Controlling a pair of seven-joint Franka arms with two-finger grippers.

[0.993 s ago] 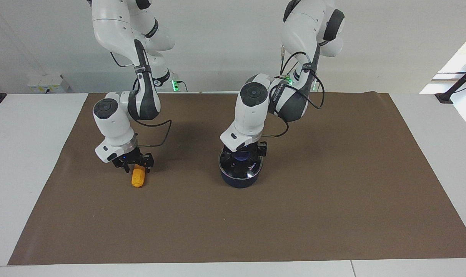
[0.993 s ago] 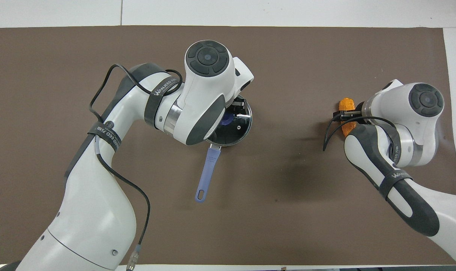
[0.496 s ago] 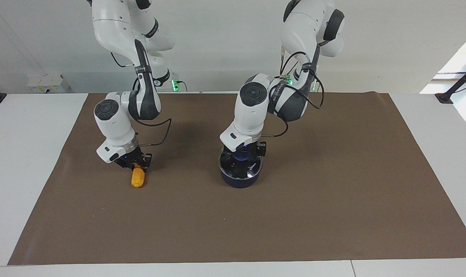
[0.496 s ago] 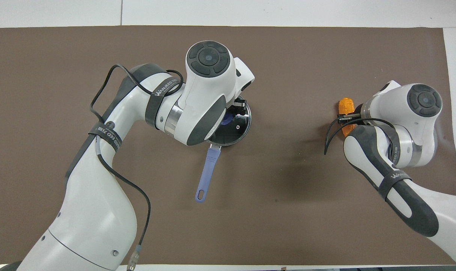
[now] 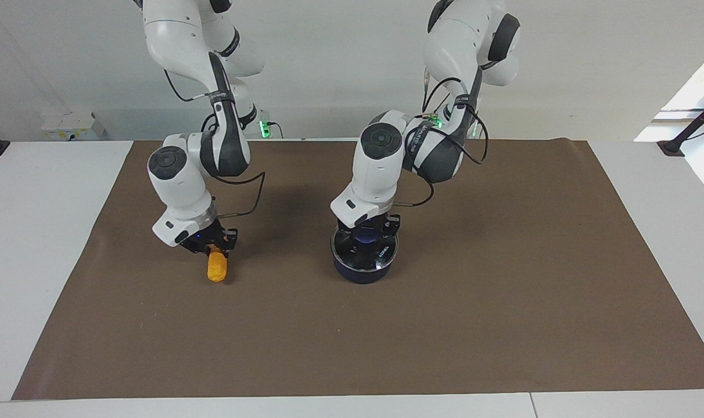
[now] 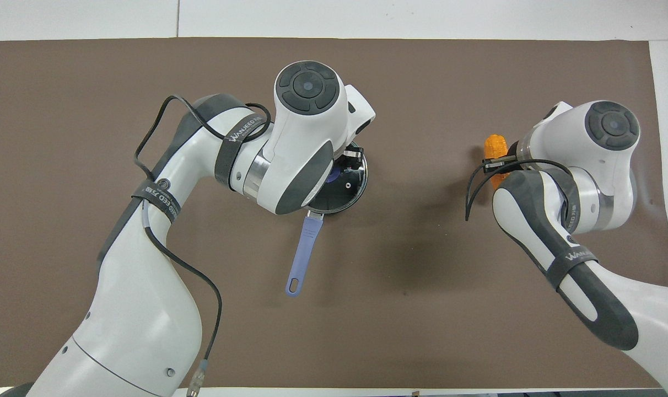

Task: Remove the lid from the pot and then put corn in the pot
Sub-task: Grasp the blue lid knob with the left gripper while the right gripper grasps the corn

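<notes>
The dark navy pot (image 5: pixel 361 274) stands mid-mat with the glass lid (image 5: pixel 375 253) on it. Its blue handle (image 6: pixel 303 248) points toward the robots. My left gripper (image 5: pixel 366 234) is down on the lid, its fingers closing on the blue knob (image 5: pixel 366 235). In the overhead view the left wrist covers most of the lid (image 6: pixel 349 190). My right gripper (image 5: pixel 215 251) is shut on the orange-yellow corn (image 5: pixel 216 269), which hangs tilted just above the mat toward the right arm's end. The corn also shows in the overhead view (image 6: pixel 494 145).
A brown mat (image 5: pixel 503 325) covers the white table (image 5: pixel 32 244). A black cable loops off each wrist.
My right gripper closed on the corn, raised it off the mat and moved it a little toward the pot. The left gripper stayed on the lid's knob, and the lid shifted slightly.
</notes>
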